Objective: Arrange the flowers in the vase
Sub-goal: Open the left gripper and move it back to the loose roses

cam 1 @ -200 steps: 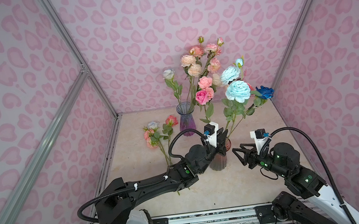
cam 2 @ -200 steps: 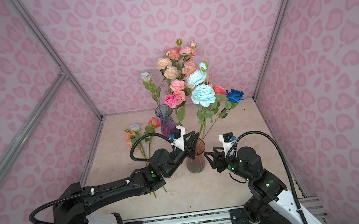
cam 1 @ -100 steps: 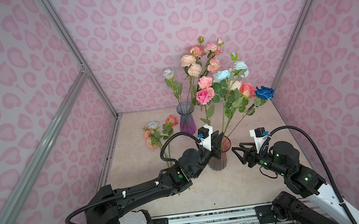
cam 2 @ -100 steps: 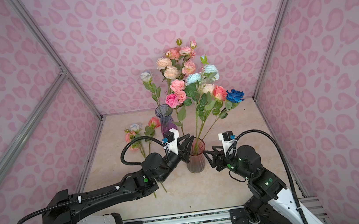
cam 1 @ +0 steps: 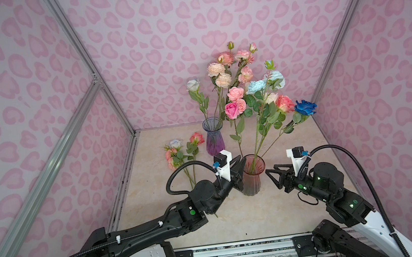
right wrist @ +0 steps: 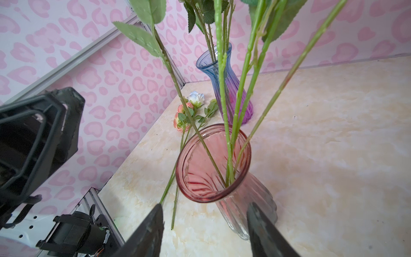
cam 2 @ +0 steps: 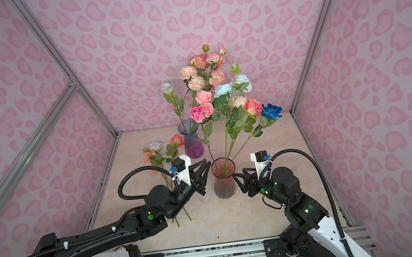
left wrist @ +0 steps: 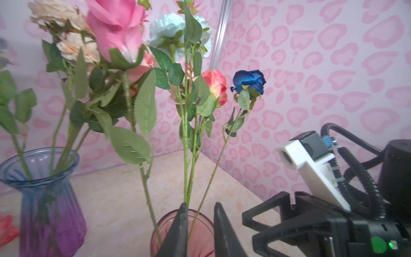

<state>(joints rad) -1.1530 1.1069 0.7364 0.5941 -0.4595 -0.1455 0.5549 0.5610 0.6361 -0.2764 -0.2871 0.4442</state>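
Flowers (cam 1: 232, 110) mostly stand upright in two vases, the pink vase (cam 1: 251, 179) mid-worktop and the purple vase (cam 1: 214, 137) behind it. A loose bunch (cam 2: 165, 154) lies flat on the worktop (cam 1: 249, 219), left of the purple vase. Its blooms point toward the back wall and its stems run toward the front edge, passing under the left arm. The left hand (cam 2: 205, 166) is by far the nearer, yet it aims the other way: it hovers just beside the pink vase's rim, its fingers a narrow gap apart and empty. The right hand (cam 1: 271, 178), spread wide and holding nothing, faces the vase from the opposite side.
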